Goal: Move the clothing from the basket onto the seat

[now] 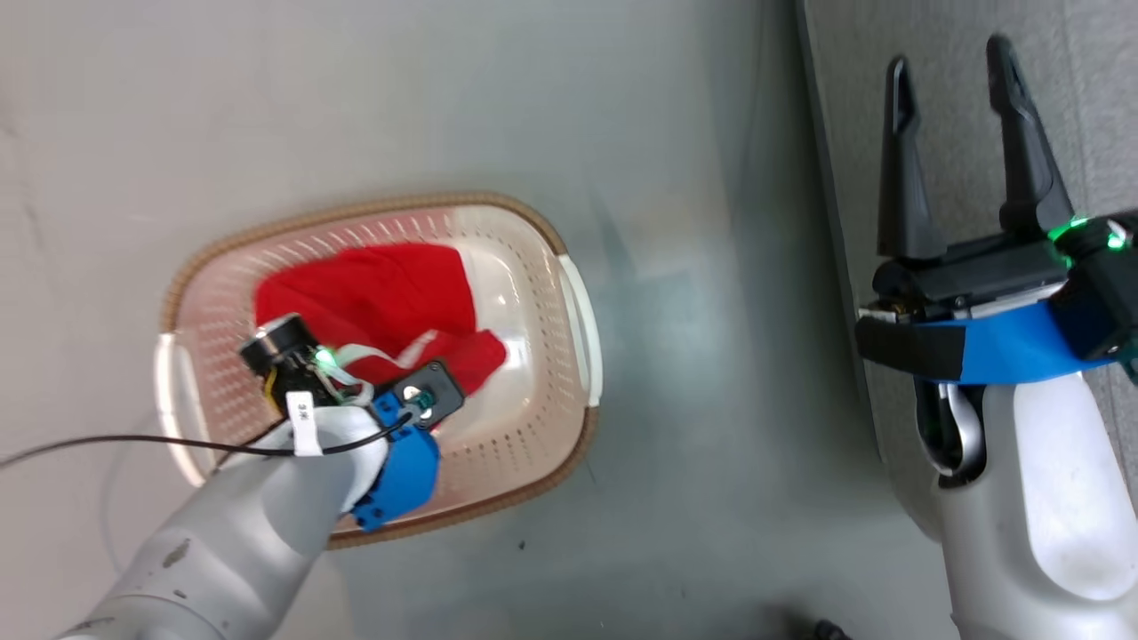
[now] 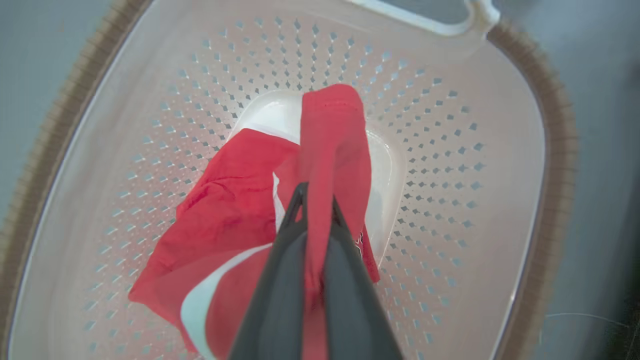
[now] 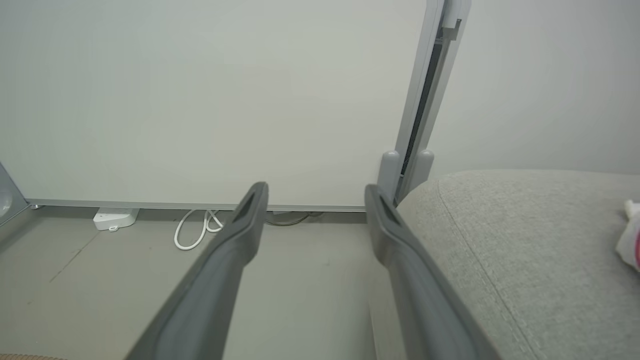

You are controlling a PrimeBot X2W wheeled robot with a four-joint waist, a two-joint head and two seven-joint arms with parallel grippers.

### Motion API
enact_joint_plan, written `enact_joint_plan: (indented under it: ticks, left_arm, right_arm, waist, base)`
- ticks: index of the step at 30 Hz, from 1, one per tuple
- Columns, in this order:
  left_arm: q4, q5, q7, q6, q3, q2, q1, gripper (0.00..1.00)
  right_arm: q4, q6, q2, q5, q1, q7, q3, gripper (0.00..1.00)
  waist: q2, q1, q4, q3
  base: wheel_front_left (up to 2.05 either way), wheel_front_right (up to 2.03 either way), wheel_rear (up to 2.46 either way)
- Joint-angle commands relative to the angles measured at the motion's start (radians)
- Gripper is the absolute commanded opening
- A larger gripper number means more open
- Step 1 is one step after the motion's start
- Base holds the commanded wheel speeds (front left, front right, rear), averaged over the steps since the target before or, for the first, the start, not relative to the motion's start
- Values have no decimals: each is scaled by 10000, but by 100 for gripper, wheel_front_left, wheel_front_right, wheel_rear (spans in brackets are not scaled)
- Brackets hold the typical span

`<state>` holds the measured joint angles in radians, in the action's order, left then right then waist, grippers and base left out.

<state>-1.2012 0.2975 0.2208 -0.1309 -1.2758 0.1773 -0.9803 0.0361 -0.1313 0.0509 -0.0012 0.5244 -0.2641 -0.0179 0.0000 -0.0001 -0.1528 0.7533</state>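
Clothing (image 2: 230,215), red with white stripes, sits in the basket (image 1: 533,222) on the floor over at the left. The left gripper (image 2: 315,195) is clamped tight on a raised fold of it. Can't tell if that's one garment or two bunched up. A tiny bit of print pokes out beside one finger, mostly covered and unreadable. In the head view the wrist blocks the fingers, and a white tag (image 1: 301,418) on the arm has writing too small to read. On the right, the right gripper (image 1: 949,58) is spread wide with nothing in it, by the edge of the grey seat (image 3: 525,240). Some pale crumpled thing (image 3: 631,235) on the seat is cut off, no idea what.
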Motion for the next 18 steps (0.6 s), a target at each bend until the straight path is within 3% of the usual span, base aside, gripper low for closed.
enact_joint_plan:
  ticks: [1,9,18]
  left_arm:
    - [80,143,113,7,19,-16,143,0]
    - [1045,1228,458,8,368,-207,472,0]
    - [3651,1599,455,266,1874,278,846,0]
  right_arm:
    - [44,10,-10,-65,-158,-6,46,100]
    - [314,10,-7,-79,-959,-6,340,100]
    - [520,11,-7,-68,-1940,-6,646,100]
  waist:
    - [0,1,368,-690]
    - [0,1,858,-2365]
    - [0,1,1235,-3973]
  base:
    - [0,0,0]
    - [0,0,0]
    - [0,0,0]
